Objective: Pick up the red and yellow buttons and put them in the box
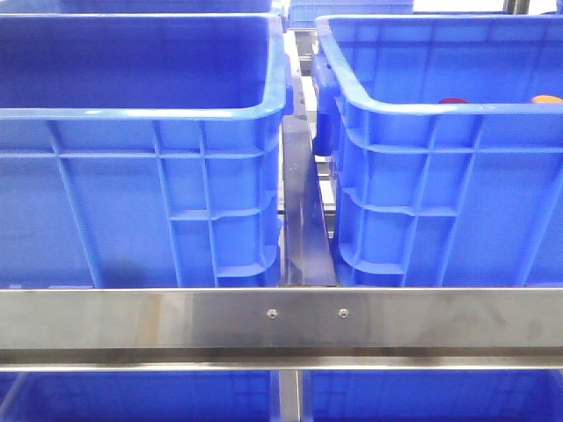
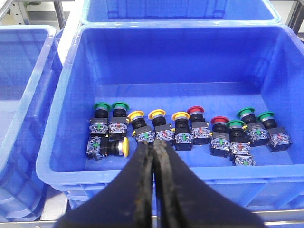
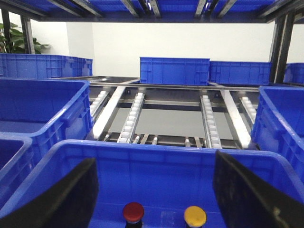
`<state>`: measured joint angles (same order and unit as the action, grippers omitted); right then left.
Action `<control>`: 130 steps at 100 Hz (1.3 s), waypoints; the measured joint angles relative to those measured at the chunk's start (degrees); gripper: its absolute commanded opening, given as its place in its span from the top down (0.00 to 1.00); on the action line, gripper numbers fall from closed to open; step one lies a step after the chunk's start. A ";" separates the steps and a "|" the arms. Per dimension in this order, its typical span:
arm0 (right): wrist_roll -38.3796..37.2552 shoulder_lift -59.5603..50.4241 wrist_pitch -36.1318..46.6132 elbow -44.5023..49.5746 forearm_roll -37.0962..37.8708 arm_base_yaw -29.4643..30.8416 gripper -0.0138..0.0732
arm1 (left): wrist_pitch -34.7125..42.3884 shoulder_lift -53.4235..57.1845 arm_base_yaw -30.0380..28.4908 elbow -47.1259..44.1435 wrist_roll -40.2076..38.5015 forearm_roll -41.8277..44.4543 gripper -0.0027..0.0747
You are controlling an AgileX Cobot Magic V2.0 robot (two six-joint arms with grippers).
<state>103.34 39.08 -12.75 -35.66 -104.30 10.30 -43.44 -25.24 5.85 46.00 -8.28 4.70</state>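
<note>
**Two arms over blue crates on a roller rack**

Left gripper [image 2: 153,161] is clenched on nothing, hovering above a blue crate [image 2: 61,142] holding a row of green, yellow and red pushbutton switches [image 2: 183,130]. Right gripper [image 3: 154,190] is spread wide, empty, above the box [image 3: 156,154], where the red button [image 3: 133,211] and yellow button [image 3: 195,216] sit side by side near its wall. Behind the box: roller rails [image 3: 133,114], more crates, white wall. A steel rail [image 1: 281,318] fronts the crates.

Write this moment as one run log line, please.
left gripper: shut, empty, above buttons crate | right gripper: open, over red button and yellow button
</note>
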 measured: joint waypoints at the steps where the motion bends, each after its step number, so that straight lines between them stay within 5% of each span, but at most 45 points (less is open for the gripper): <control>1: 0.00 -0.38 0.00 0.28 0.00 0.00 0.23 | 0.00 0.00 0.00 0.00 0.00 0.00 0.99; 22: 0.00 -9.59 -0.19 6.85 0.00 0.00 0.29 | 0.00 0.00 0.00 0.00 0.00 0.00 0.99; 56: 0.00 -11.59 -0.19 8.52 0.00 0.00 0.93 | 0.00 0.00 0.00 -0.54 0.00 0.00 0.99; 130: 0.12 -11.59 -0.19 8.52 0.00 0.00 0.92 | 0.00 0.00 0.00 -0.54 0.00 0.00 0.99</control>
<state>103.45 27.50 -12.94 -27.14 -104.30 10.30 -43.44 -25.24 5.85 45.46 -8.28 4.70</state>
